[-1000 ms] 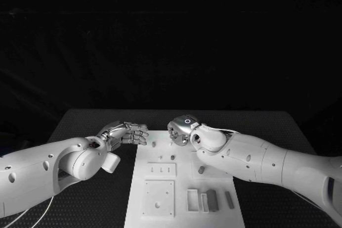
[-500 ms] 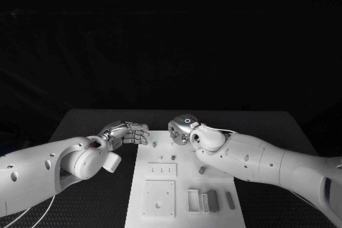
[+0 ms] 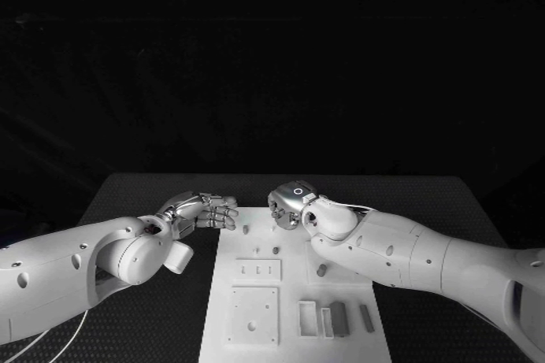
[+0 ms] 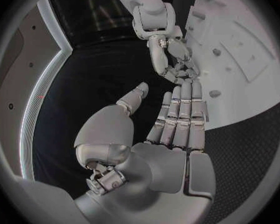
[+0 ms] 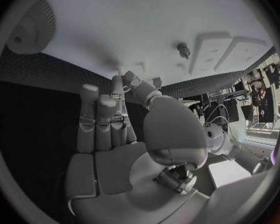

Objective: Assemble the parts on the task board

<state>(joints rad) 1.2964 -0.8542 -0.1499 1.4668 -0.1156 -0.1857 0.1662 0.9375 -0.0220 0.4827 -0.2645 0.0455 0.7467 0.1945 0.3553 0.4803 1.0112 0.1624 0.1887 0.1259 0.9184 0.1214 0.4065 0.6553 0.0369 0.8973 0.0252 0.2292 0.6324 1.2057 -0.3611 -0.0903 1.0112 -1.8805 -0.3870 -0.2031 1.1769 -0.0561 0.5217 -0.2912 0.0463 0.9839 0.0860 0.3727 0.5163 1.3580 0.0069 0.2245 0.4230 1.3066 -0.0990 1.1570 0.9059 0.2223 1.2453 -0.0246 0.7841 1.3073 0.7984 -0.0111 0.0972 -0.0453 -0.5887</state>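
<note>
The white task board lies in the middle of the table. Two grey bar parts lie near its front right edge, beside a white slotted block. A small grey part lies mid-board, and small pegs stand near the far end. My left hand hovers at the board's far left corner with its fingers stretched and thumb apart, holding nothing. My right hand is down at the board's far end, fingers curled nearly shut. The fingertips of the two hands come close together.
Two raised white plates with holes sit on the board's left half. Dark textured table surrounds the board on both sides. Both white forearms stretch over the table's front corners.
</note>
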